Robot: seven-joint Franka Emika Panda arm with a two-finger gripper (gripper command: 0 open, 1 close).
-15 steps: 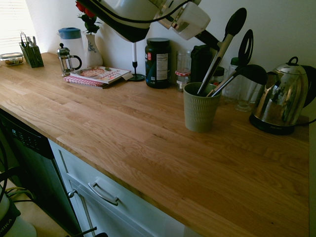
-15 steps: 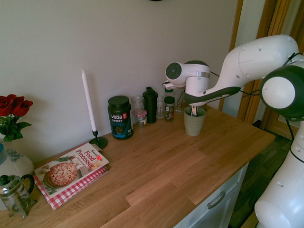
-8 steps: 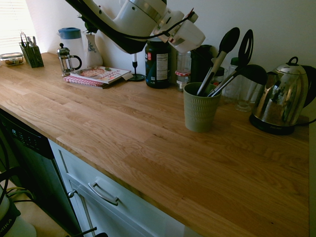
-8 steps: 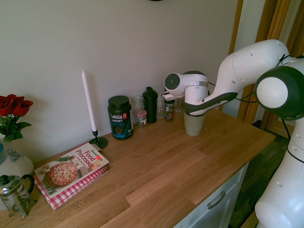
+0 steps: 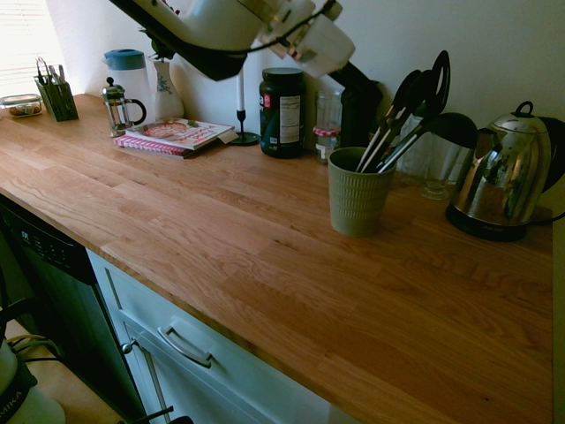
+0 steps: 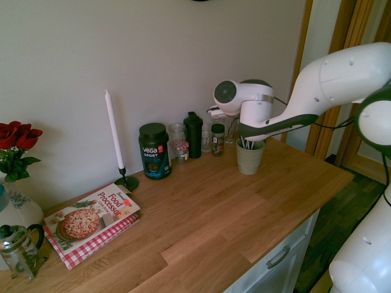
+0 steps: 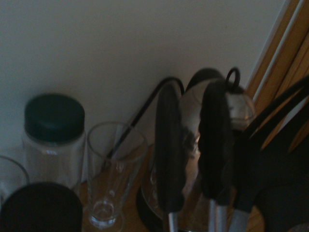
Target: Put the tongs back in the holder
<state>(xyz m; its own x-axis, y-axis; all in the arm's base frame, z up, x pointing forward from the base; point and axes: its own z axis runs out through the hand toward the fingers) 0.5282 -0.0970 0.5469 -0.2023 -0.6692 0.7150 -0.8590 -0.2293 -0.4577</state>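
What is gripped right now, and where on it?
Cannot be told: the tongs stand in the holder, arms apart, but no grip on them shows clearly.

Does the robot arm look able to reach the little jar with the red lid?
Probably, though not straight away: the jar stands near the arm, with open counter before it, but the black shaker and glass crowd it closely.

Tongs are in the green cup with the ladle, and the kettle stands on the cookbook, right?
Not quite: the kettle stands directly on the counter, as the first exterior view shows. The rest holds.
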